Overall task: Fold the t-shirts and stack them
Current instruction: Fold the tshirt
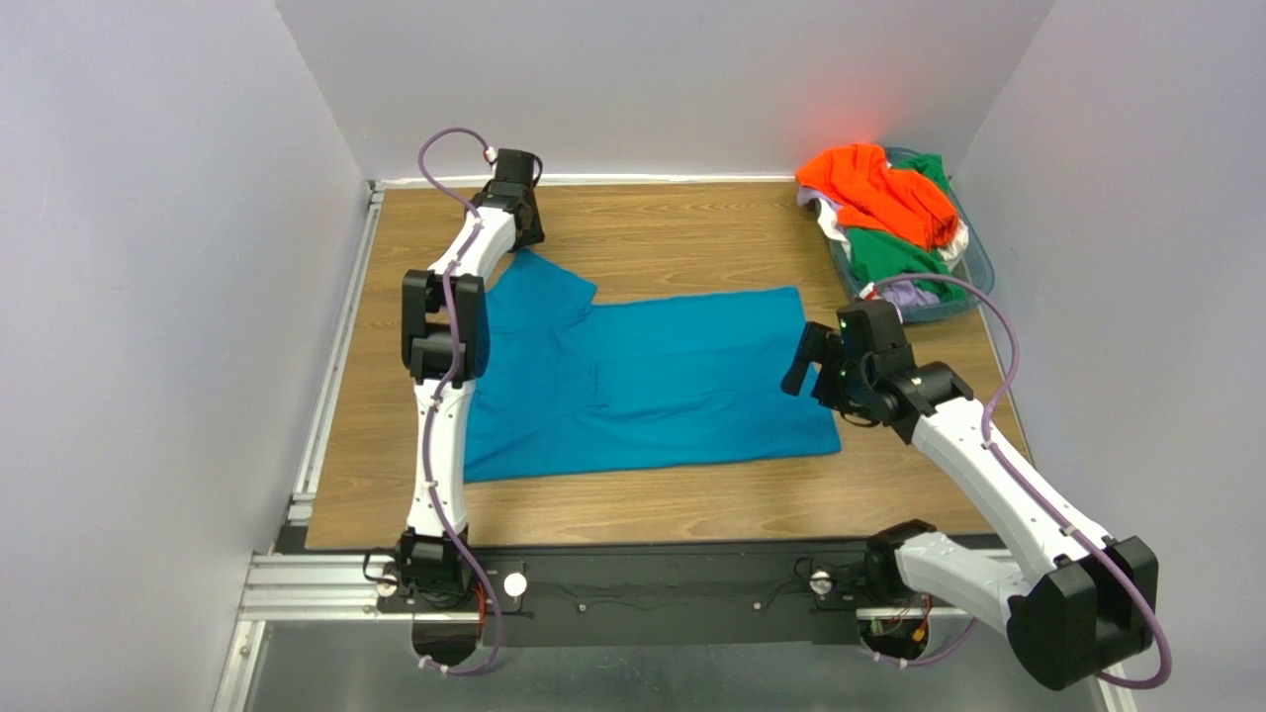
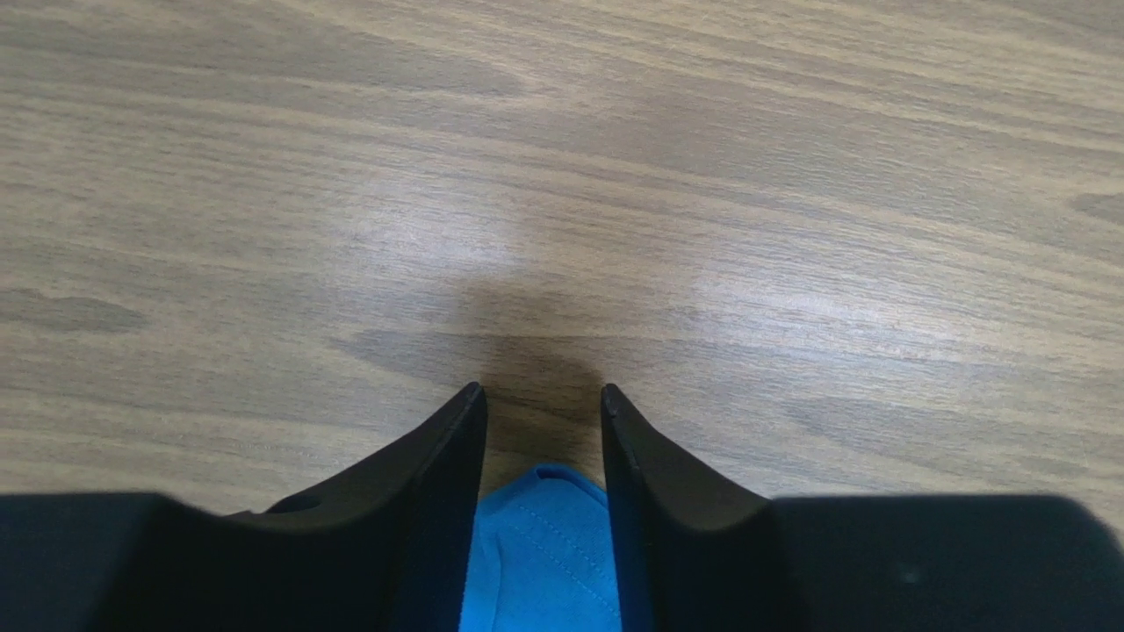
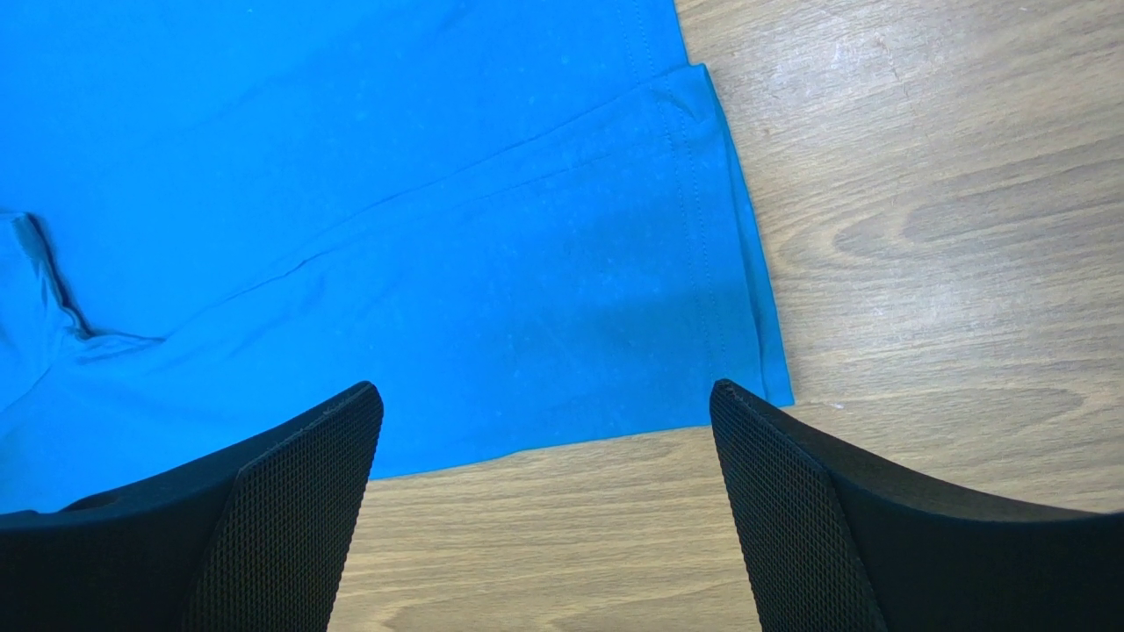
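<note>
A teal-blue t-shirt point(image 1: 654, 378) lies spread flat on the wooden table point(image 1: 669, 223). My left gripper point(image 1: 522, 233) is at the far left, at the shirt's sleeve corner. In the left wrist view the left gripper point(image 2: 541, 395) has its fingers close together with a stitched corner of the teal shirt point(image 2: 541, 553) between them. My right gripper point(image 1: 800, 364) hangs wide open over the shirt's right hem. In the right wrist view the right gripper point(image 3: 541, 387) is empty above the hem corner of the shirt point(image 3: 396, 198). Orange point(image 1: 877, 186), green point(image 1: 892, 255) and pale point(image 1: 914, 292) shirts lie heaped at the back right.
The heaped shirts sit in a clear bluish plastic basket point(image 1: 974, 275) at the table's far right corner. Grey walls close in the table on three sides. Bare wood shows behind and in front of the teal shirt.
</note>
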Motion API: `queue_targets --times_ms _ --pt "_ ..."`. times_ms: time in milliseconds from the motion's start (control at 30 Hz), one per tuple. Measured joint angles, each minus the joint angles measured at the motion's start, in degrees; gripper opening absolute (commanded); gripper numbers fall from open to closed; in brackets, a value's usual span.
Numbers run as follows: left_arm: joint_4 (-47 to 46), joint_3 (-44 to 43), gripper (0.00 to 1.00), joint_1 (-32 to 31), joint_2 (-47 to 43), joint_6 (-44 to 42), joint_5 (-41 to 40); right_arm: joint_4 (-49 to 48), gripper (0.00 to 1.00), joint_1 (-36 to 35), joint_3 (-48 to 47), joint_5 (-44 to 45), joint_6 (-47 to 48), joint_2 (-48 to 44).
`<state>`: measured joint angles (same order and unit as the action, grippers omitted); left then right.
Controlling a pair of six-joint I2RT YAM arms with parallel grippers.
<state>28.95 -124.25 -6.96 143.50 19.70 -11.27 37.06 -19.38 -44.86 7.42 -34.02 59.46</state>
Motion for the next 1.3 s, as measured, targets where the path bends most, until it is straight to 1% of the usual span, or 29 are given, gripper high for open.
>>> queue_targets --times_ms 67,133,233,300,333,367,500,600,700,833,933,1033,1167,1300 --pt "0.11 0.0 0.37 0.0 0.0 0.02 0.0 0.0 1.0 0.0 0.02 0.02 0.0 0.0" --pt "0.07 0.15 0.36 0.0 0.0 0.26 0.0 0.0 1.0 0.0 0.04 0.02 0.02 0.0" --pt "-0.5 1.03 0.28 0.0 -0.37 0.52 0.0 0.0 1.0 0.0 0.04 0.04 0.04 0.0" --pt "-0.59 1.99 0.15 0.0 -0.94 0.85 0.04 0.02 1.0 0.0 0.04 0.04 0.04 0.0" --pt "-0.61 2.34 0.02 0.04 -1.16 0.94 0.04 0.02 1.0 0.0 0.04 0.04 0.07 0.0" --pt "-0.59 2.73 0.0 0.09 -1.42 1.03 0.13 0.02 1.0 0.0 0.04 0.07 0.09 0.0" --pt "-1.25 4.15 0.0 0.09 -2.21 1.05 0.79 0.02 1.0 0.0 0.02 0.72 0.04 0.48" --pt "-1.99 6.82 0.0 0.09 -3.85 1.07 1.64 0.11 1.0 0.0 -0.22 1.01 -0.04 2.19" --pt "-2.71 10.62 0.0 0.09 -6.29 1.09 2.91 0.7 1.0 0.0 -2.4 1.99 -0.59 5.88" --pt "-4.13 17.79 0.0 0.09 -11.47 1.33 4.52 0.17 1.0 0.0 -7.06 3.74 -1.22 12.15" --pt "-6.29 23.52 0.0 0.09 -16.48 1.97 5.73 -0.31 1.0 0.11 -11.76 4.87 -1.68 17.35" --pt "-8.9 27.32 0.0 0.09 -20.31 2.54 6.29 -1.79 1.0 0.33 -19.26 6.08 -1.92 26.12" --pt "-11.37 30.86 0.0 0.09 -23.17 2.93 6.88 -3.19 1.0 0.87 -27.87 7.43 -1.68 36.68" --pt "-12.85 33.42 0.0 -0.04 -23.87 3.3 7.89 -4.0 0.98 2.12 -35.26 8.35 -1.46 45.66"
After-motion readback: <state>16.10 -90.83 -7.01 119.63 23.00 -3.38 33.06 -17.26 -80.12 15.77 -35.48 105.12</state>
